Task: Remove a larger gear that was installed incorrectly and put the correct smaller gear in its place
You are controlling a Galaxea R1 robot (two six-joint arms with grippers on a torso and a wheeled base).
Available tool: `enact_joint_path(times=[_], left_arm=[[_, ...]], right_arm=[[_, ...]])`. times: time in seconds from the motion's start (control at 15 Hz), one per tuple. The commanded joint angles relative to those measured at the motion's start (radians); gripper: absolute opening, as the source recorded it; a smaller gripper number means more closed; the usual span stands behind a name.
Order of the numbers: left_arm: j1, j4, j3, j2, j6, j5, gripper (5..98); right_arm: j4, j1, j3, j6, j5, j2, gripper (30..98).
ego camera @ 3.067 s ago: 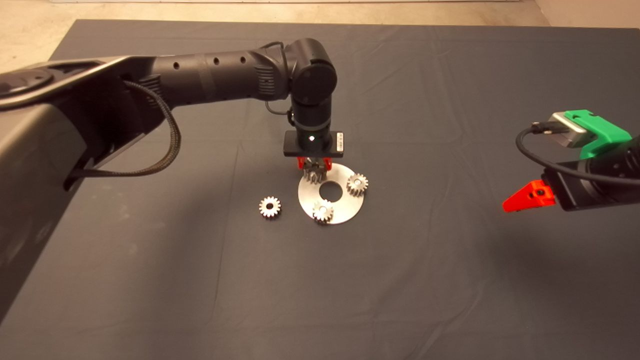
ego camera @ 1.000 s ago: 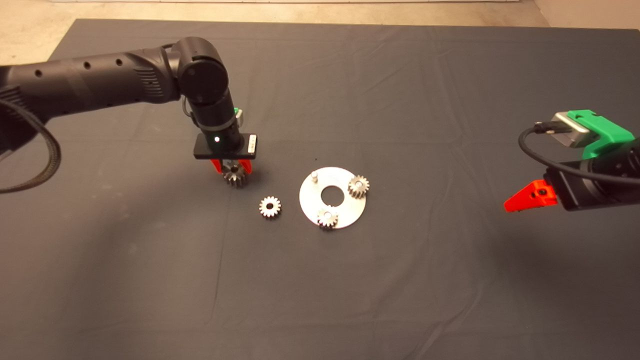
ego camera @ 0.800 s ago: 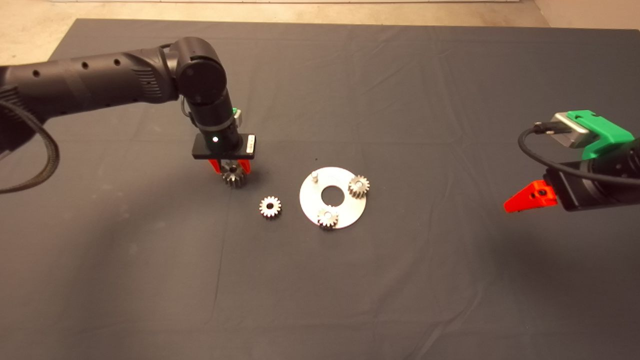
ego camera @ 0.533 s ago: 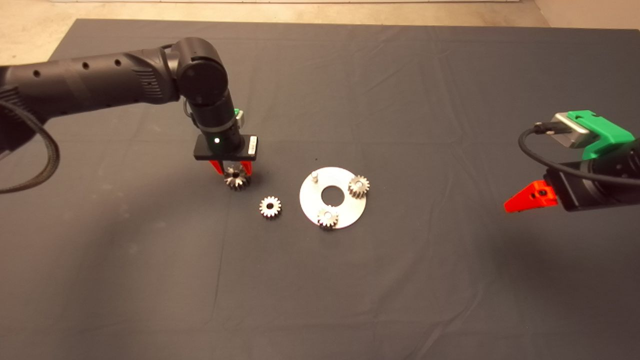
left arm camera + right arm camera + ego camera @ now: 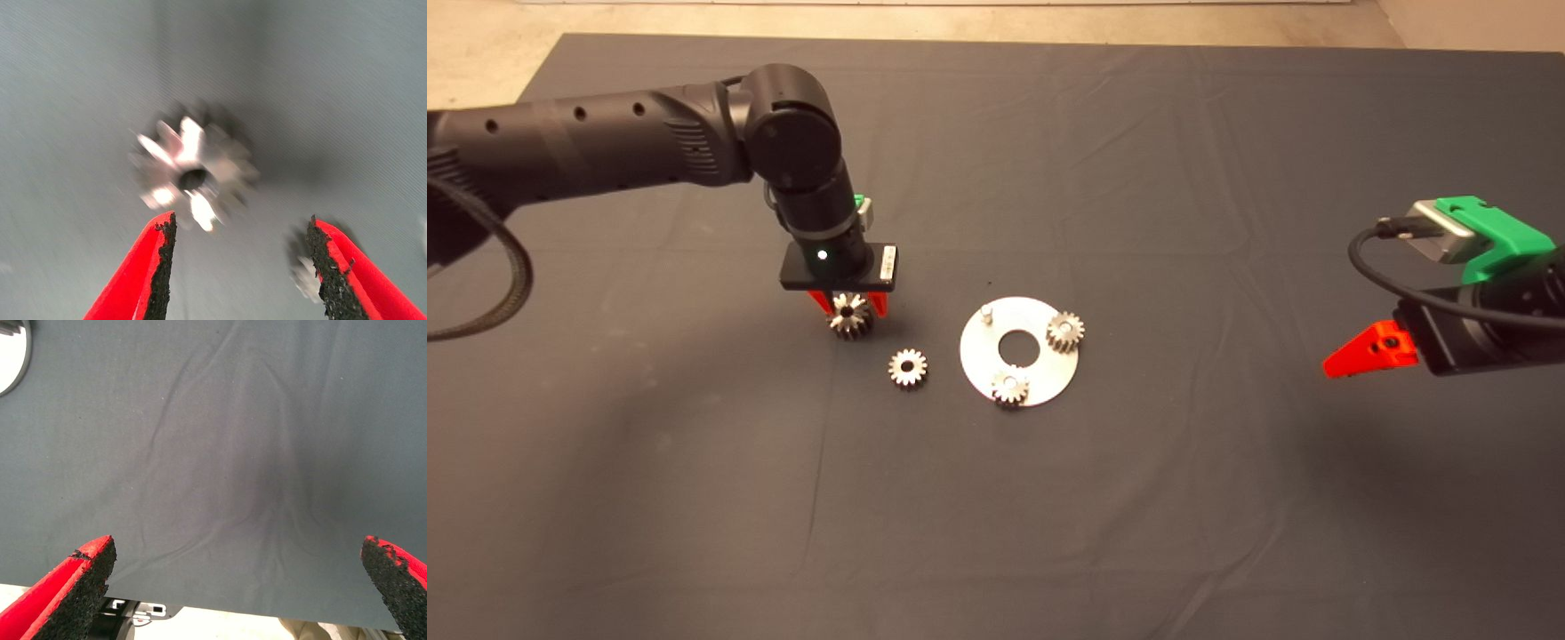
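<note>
The larger gear stands on the mat left of the round metal plate; it also shows in the left wrist view. My left gripper hangs just above it, open, with a red finger on either side and not touching it. The smaller gear lies loose on the mat between the larger gear and the plate; its edge shows by one finger pad. My right gripper waits open at the right edge.
The plate carries two small gears and one bare peg around a centre hole. The plate's rim shows in the right wrist view. Bare floor lies beyond the mat's far edge.
My left gripper carried the larger gear from the plate's peg to the mat on the left, set it down, then opened and rose slightly. The right arm has not moved.
</note>
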Motion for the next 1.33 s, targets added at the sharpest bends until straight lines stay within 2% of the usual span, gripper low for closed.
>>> enact_joint_path(times=[0.0, 0.2, 0.33, 0.53, 0.93, 1.0, 1.13, 1.2, 1.27], left_arm=[[-0.044, -0.032, 0.080, 0.013, -0.105, 0.013, 48.4], [-0.045, -0.032, 0.135, 0.013, -0.167, 0.014, 53.7], [-0.044, -0.032, 0.148, 0.010, -0.179, 0.015, 58.0], [-0.043, -0.032, 0.175, 0.010, -0.218, 0.015, 58.6], [-0.038, 0.015, 0.171, -0.004, -0.235, 0.009, 58.6], [-0.035, 0.035, 0.168, -0.005, -0.237, 0.007, 58.6], [-0.003, 0.071, 0.154, -0.005, -0.238, 0.005, 58.6], [0.026, 0.083, 0.145, -0.007, -0.238, -0.009, 58.6], [0.036, 0.089, 0.146, -0.007, -0.238, -0.023, 58.6]], right_arm=[[0.020, 0.019, 0.002, 0.000, -0.014, -0.005, 97.1], [0.020, 0.019, 0.004, 0.000, -0.014, -0.010, 97.1], [0.020, 0.019, 0.004, 0.000, -0.014, -0.011, 97.1], [0.019, 0.019, 0.002, -0.002, -0.014, -0.009, 97.1], [0.022, 0.020, 0.001, -0.003, -0.014, -0.008, 97.1], [0.022, 0.019, 0.001, -0.003, -0.014, -0.006, 97.1], [0.022, 0.021, -0.001, -0.003, -0.016, -0.005, 97.1], [0.022, 0.021, 0.001, -0.003, -0.014, -0.005, 97.1], [0.022, 0.021, 0.000, -0.003, -0.016, -0.005, 97.1]])
